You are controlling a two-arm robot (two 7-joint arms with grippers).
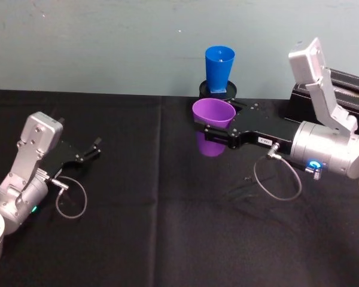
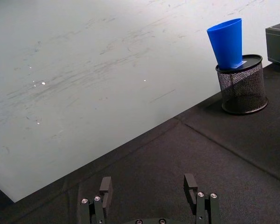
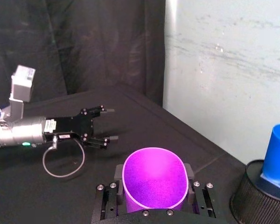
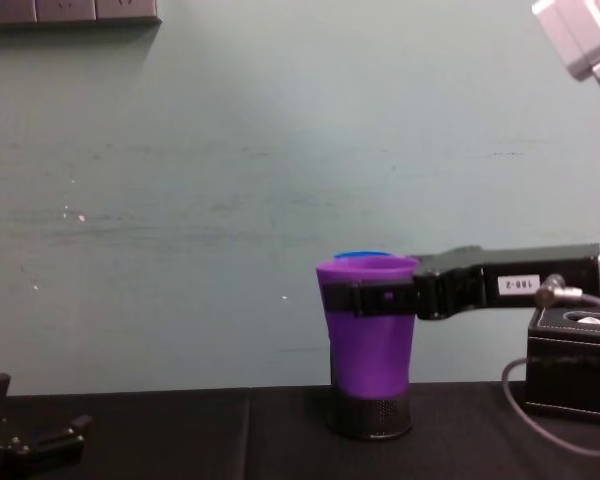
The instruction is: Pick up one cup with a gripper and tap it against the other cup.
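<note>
Jaws of the right gripper (image 1: 214,129) are clamping the purple cup (image 1: 212,145) just below its rim, holding it upright above the black table (image 1: 155,209). Cup is hanging just in front of the blue cup (image 1: 219,67), which is standing on a black mesh cylinder (image 1: 218,91) by the wall; cannot tell whether the cups are touching. Left gripper (image 1: 90,152) is sitting parked at table left, fingers spread, holding nothing.

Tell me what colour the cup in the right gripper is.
The cup is purple, clearest in the right wrist view.
</note>
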